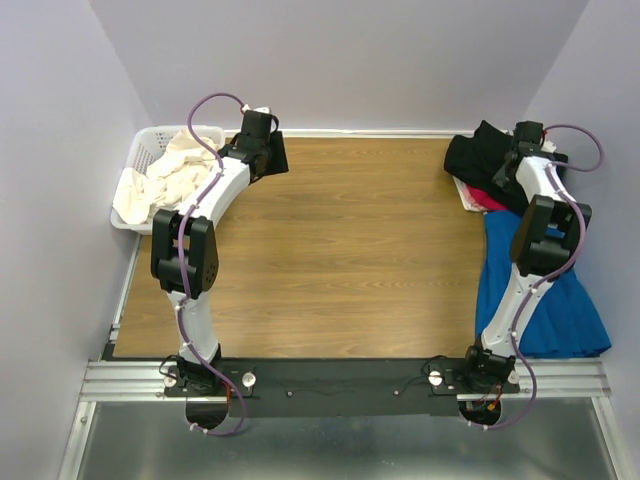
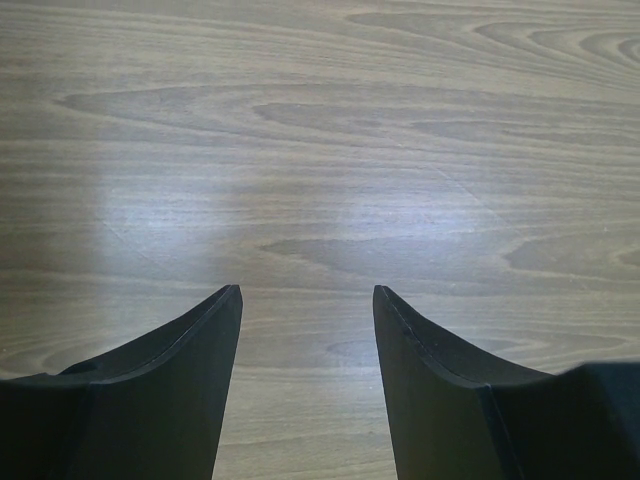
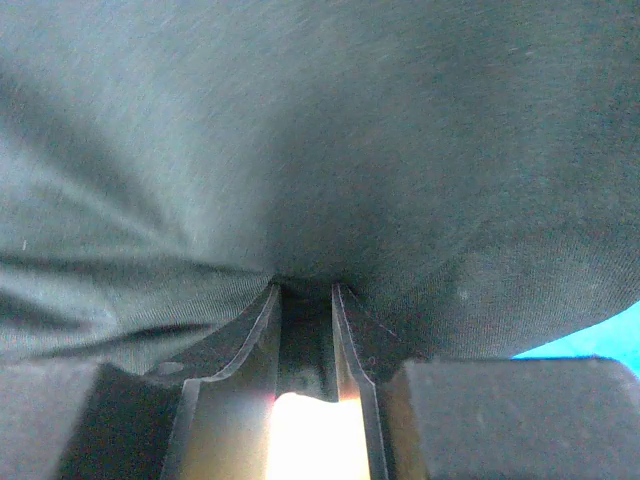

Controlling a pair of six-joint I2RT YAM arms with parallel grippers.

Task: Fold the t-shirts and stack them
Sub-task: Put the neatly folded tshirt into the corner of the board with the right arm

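A black t-shirt (image 1: pixel 478 155) lies bunched at the table's back right, on top of a crimson red t-shirt (image 1: pixel 488 199). My right gripper (image 1: pixel 508 165) is down in the black shirt. In the right wrist view the dark fabric (image 3: pixel 320 130) fills the frame and is pinched between the nearly closed fingers of the right gripper (image 3: pixel 305 285). Cream-white t-shirts (image 1: pixel 165 175) are heaped in the basket at the back left. My left gripper (image 1: pixel 272 152) hangs beside the basket, open and empty over bare wood, as the left wrist view (image 2: pixel 307 292) shows.
The white lattice basket (image 1: pixel 145 140) stands at the table's back left corner. A blue cloth (image 1: pixel 555 290) is spread along the right edge under the right arm, with a sliver in the right wrist view (image 3: pixel 600 335). The wooden table (image 1: pixel 350 250) lies between the arms.
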